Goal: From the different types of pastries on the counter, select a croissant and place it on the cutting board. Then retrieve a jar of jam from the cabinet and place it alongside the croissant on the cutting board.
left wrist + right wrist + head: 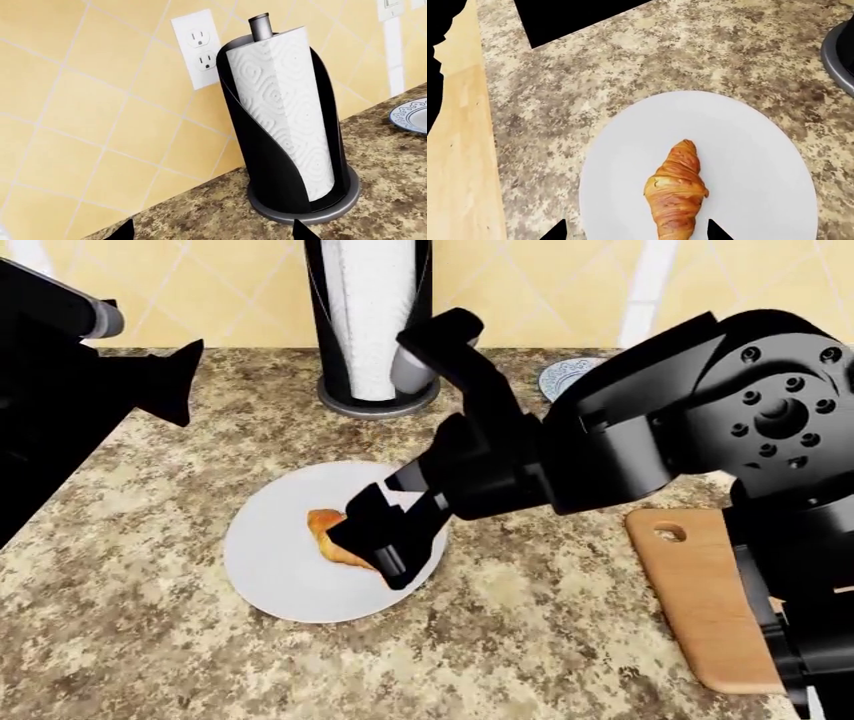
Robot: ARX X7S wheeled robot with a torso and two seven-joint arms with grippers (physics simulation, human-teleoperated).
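A golden-brown croissant (pixel 677 192) lies on a round white plate (pixel 747 150) on the speckled granite counter (pixel 534 620). My right gripper (pixel 635 235) hangs just above the plate, open, and the croissant's near end sits between the two fingertips without touching them. From the head camera the right gripper (pixel 380 535) covers part of the croissant (pixel 324 530). The tan cutting board (pixel 707 600) lies to the right with nothing on it. My left gripper (pixel 213 236) is open over bare counter at the back left. The jar of jam is out of view.
A black paper-towel holder (pixel 287 125) stands against the yellow tiled wall, beside a wall outlet (pixel 200 50). A small patterned plate (pixel 567 375) sits behind my right arm. The plate with the croissant lies in front of the holder.
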